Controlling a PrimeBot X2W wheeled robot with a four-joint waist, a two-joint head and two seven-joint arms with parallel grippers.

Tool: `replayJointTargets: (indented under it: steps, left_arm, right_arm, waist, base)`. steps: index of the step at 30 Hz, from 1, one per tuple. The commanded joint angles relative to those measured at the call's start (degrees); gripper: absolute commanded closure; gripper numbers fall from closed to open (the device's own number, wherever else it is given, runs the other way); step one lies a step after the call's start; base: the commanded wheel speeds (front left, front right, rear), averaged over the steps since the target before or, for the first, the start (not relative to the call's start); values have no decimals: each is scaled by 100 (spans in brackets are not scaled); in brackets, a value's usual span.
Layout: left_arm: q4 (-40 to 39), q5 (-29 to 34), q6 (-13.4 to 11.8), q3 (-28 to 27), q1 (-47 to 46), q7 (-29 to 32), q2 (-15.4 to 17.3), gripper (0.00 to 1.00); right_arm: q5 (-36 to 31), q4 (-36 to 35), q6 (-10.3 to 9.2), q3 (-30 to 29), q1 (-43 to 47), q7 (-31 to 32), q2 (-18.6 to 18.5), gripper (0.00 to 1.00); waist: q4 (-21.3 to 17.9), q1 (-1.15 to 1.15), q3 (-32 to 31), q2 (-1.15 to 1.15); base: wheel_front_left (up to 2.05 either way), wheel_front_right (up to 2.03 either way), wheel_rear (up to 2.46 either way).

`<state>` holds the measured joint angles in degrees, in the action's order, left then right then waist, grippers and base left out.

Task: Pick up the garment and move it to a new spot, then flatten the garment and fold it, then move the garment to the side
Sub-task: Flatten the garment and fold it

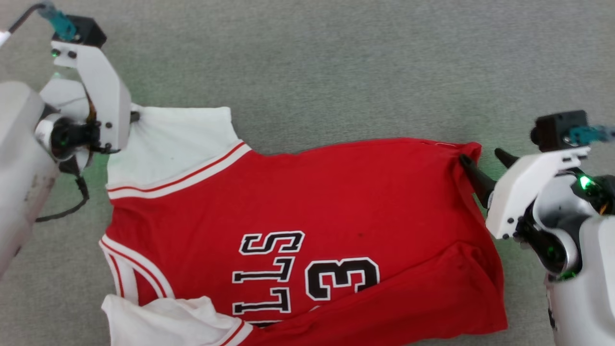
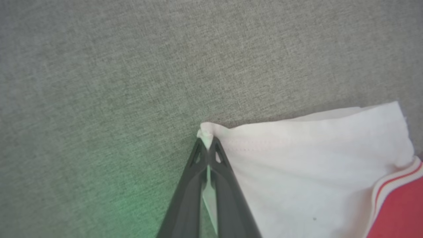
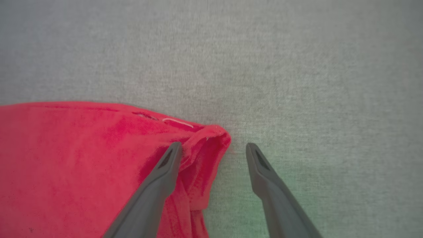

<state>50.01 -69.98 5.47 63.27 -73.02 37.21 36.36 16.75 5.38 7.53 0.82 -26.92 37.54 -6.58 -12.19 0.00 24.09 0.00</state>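
The garment (image 1: 298, 202) lies spread across the surface (image 1: 336, 57) in front of me, neck end to my left, hem to my right. Far left: the outer corner of the far sleeve (image 2: 297, 158) sits pinched between my left gripper (image 2: 207, 141) fingers. Far right: my right gripper (image 3: 214, 145) straddles the far hem corner (image 3: 214, 135), one finger on the cloth, the other on bare surface just beside it. The near sleeve (image 1: 158, 319) lies bunched at near left.

Garment (image 1: 336, 192): soft matt cloth; surface (image 1: 336, 57): woven fabric w/ rough matt texture.
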Motion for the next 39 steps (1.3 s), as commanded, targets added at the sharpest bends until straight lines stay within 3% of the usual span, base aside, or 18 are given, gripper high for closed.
replayJointTargets:
  steps: [1, 7, 8, 9, 19, 28, 33, 39]
  left_arm:
    - [59, 38, 11, 74, 107, 2, -92, 100]
    - [203, 26, 102, 84, 37, -95, -225, 100]
    - [228, 9, 120, 76, 36, -120, -249, 100]
    - [247, -3, 131, 74, 38, -142, -270, 100]
    - [124, -244, 206, -69, 25, -363, -287, 100]
    - [-593, -488, 193, -78, 326, -162, 47, 100]
    - [-1505, -593, -149, -68, 711, -85, 419, 100]
    - [-3356, -743, -956, -73, 1375, -54, 1182, 100]
  right_arm:
    - [21, 59, -9, 29, -103, 72, -33, 0]
    - [201, 744, -9, 198, -481, 994, -185, 0]
    - [248, 820, -9, 285, -518, 1113, -212, 67]
    - [339, 891, -9, 282, -559, 1187, -197, 100]
    - [484, 834, -9, 389, -615, 1191, -641, 100]
    - [826, 188, -9, 753, -41, 1193, -1342, 100]
    - [1004, -221, -9, 757, 437, 1437, -1710, 100]
    - [1172, -638, -9, 576, 1100, 1916, -1921, 100]
  waist:
    - [68, 0, 29, 0]
    - [217, 0, 37, 0]
    - [234, 0, 34, 0]
    - [254, 0, 27, 0]
    - [522, 0, -354, 0]
    - [827, 0, -989, 0]
    - [1001, 0, -1306, 0]
    - [1171, 0, -1547, 0]
  base:
    - [0, 0, 0]
    - [0, 0, 0]
    - [0, 0, 0]
    - [0, 0, 0]
    - [0, 0, 0]
    - [0, 0, 0]
    - [0, 0, 0]
    - [0, 0, 0]
